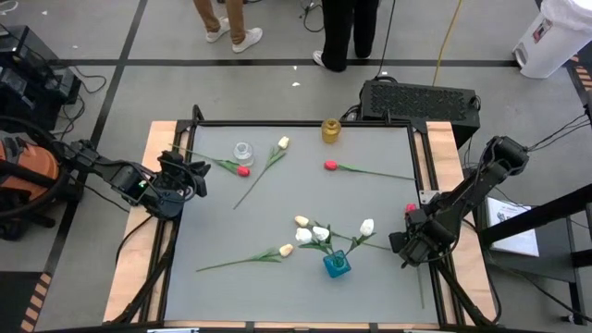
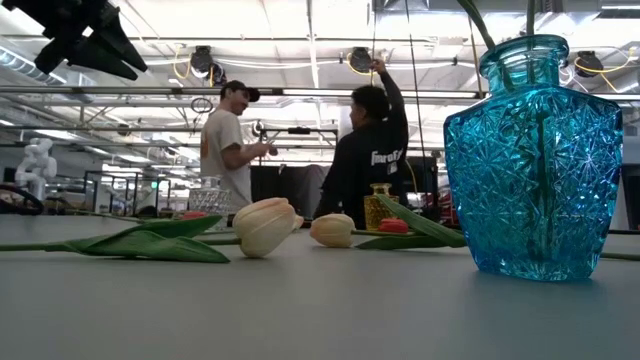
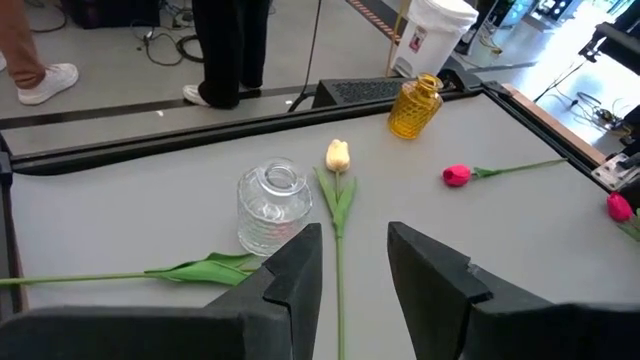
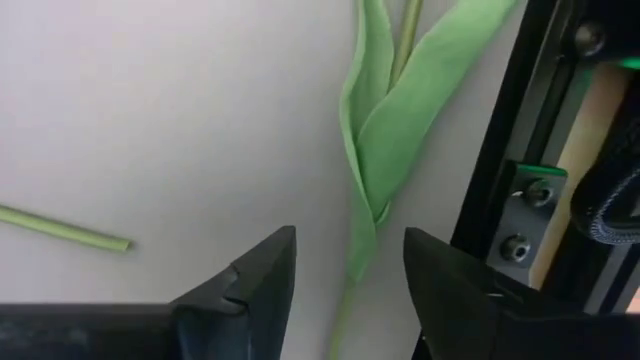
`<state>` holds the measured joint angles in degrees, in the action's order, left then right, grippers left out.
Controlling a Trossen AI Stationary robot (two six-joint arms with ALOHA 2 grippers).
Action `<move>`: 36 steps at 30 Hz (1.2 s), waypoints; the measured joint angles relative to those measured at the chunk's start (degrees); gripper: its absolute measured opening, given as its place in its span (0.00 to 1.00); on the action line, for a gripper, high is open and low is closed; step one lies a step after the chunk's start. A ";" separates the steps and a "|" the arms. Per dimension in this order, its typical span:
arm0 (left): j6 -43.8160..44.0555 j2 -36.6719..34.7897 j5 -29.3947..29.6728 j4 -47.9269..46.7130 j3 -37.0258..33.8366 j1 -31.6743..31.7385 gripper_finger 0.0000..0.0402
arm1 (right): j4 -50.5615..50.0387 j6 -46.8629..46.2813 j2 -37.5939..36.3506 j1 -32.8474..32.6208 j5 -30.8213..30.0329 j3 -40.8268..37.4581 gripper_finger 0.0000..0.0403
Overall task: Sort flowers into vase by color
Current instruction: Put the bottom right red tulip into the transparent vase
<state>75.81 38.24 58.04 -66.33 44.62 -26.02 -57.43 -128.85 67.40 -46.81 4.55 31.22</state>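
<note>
The right gripper (image 4: 345, 275) hangs open and empty over a tulip (image 4: 385, 130) at the table's right edge. The left gripper (image 3: 352, 262), open and empty, waits near the clear vase (image 3: 272, 207).

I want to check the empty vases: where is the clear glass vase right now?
In the high view the clear glass vase stands at the table's far left, near the left claw, with a red tulip head just in front.
</note>
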 joint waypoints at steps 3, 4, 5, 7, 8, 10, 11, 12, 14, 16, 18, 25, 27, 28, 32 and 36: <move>0.24 0.00 0.00 0.01 0.00 0.01 0.31 | -0.87 0.14 0.02 0.00 -0.04 0.00 0.44; 0.24 0.00 0.00 0.01 0.00 0.00 0.31 | -1.19 0.13 0.00 0.00 -0.14 0.00 0.44; 0.24 0.00 -0.02 0.01 0.00 0.02 0.31 | -1.40 0.15 0.01 0.00 -0.14 -0.04 0.44; 0.24 0.00 -0.09 0.01 0.00 0.00 0.31 | -1.15 0.18 0.00 0.00 -0.14 -0.60 0.44; 0.24 0.00 -0.15 0.01 0.00 0.02 0.31 | -0.73 0.22 0.00 0.00 -0.12 -0.95 0.44; 0.25 0.00 -0.21 0.01 0.00 0.00 0.31 | 0.80 0.53 0.02 0.00 -0.21 -1.84 0.44; 0.25 0.00 -0.34 0.01 0.00 0.01 0.31 | 1.69 0.52 0.02 0.00 -0.17 -2.23 0.44; 0.26 0.00 -0.41 0.01 0.00 0.01 0.31 | 2.35 0.53 0.00 0.00 -0.13 -2.58 0.44; 0.26 0.00 -0.44 0.07 0.00 0.01 0.31 | 3.04 0.53 0.01 0.00 -0.12 -2.67 0.44; 0.26 0.00 -0.44 0.12 0.00 0.02 0.31 | 3.35 0.65 0.01 0.00 -0.10 -2.66 0.44; 0.26 0.00 -0.44 0.18 0.00 0.00 0.31 | 3.33 1.14 0.00 0.00 -0.08 -2.67 0.44; 0.26 0.00 -0.42 0.45 0.00 0.00 0.31 | 3.38 1.62 0.00 0.00 0.01 -2.67 0.40; 0.26 0.00 -0.44 0.49 0.00 0.02 0.31 | 3.41 1.77 0.00 0.00 0.02 -2.67 0.36; 0.26 0.00 -0.42 0.51 0.00 0.00 0.31 | 3.41 1.82 0.00 0.00 0.03 -2.67 0.33; 0.24 0.00 -0.42 0.93 0.00 0.00 0.31 | 3.41 1.86 0.00 0.00 0.03 -2.65 0.23; 0.26 0.00 -0.42 0.95 0.00 0.00 0.31 | 3.43 2.04 0.00 0.00 0.03 -2.67 0.14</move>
<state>76.07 38.24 57.63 -65.39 44.62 -26.02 -54.00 -126.80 67.40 -46.81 4.58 28.56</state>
